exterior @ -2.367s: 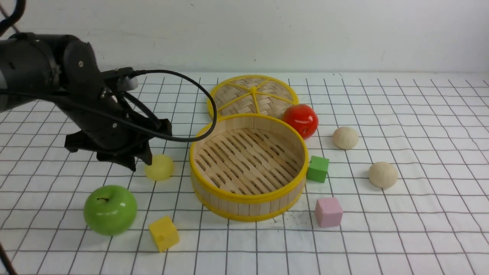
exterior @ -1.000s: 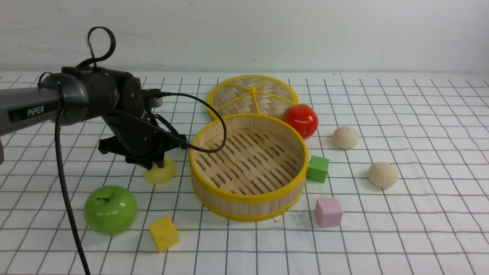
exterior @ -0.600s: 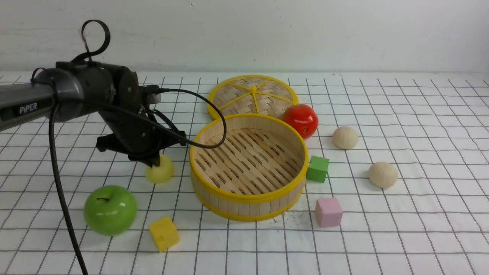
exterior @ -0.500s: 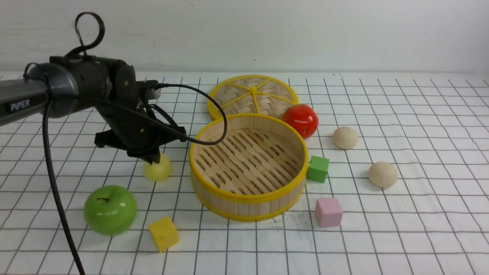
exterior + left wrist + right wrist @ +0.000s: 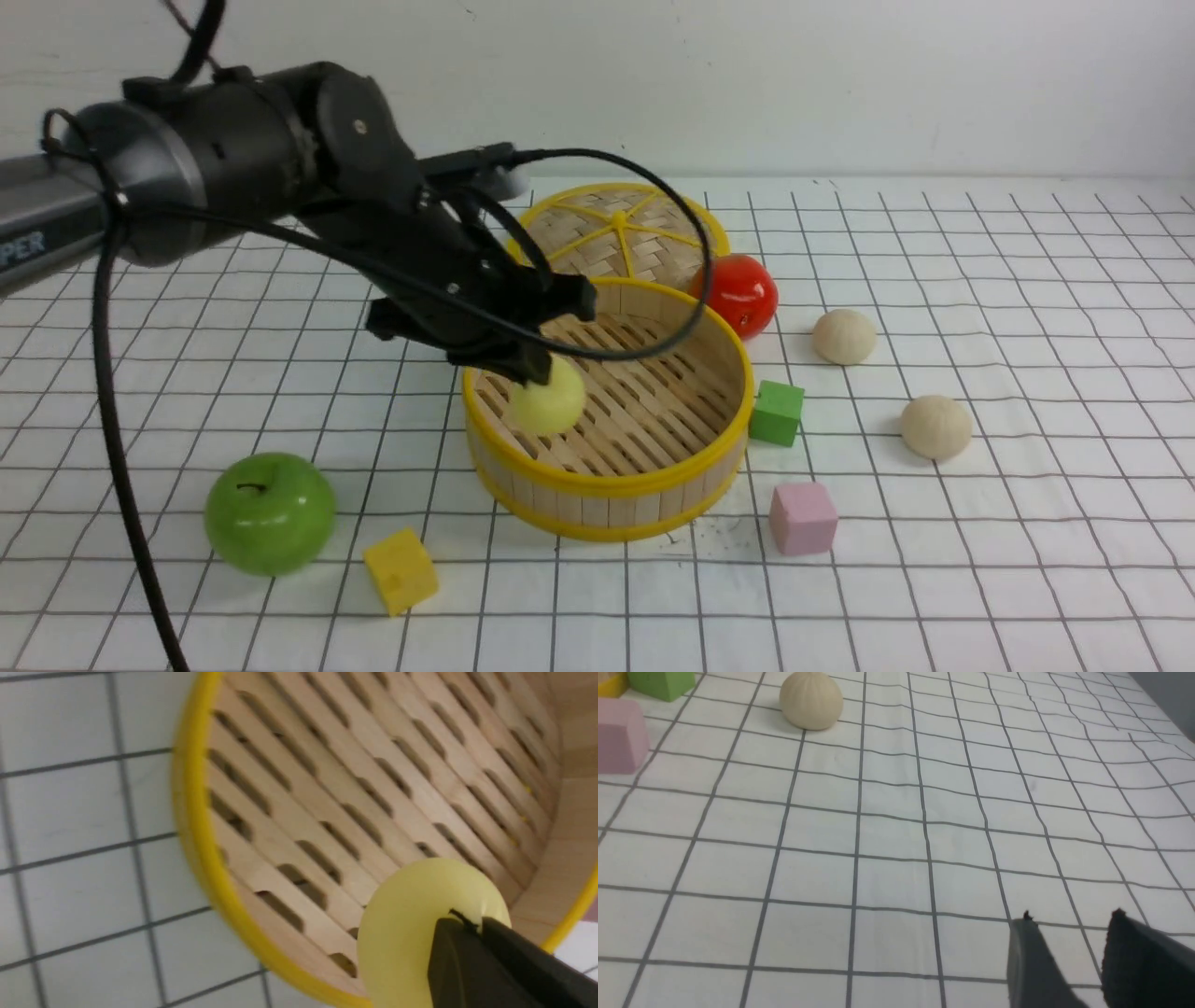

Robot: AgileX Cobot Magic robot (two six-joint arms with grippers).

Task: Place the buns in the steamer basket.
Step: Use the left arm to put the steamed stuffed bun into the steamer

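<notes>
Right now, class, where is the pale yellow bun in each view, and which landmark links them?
Front view: pale yellow bun held by the left end effector over the steamer basket, in its left part.
Left wrist view: at the end effector's tips, above the slatted floor.
Right wrist view: not in it.
Shared landmark: the basket's yellow rim, front and left wrist.

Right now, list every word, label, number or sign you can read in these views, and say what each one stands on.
"PER": white letters on the grey link of the left arm. The picture's left edge cuts the word, so its start is out of view.
No other text can be read in any view. The steamer basket, the yellow bun in the left gripper and the grid cloth bear none.
</notes>
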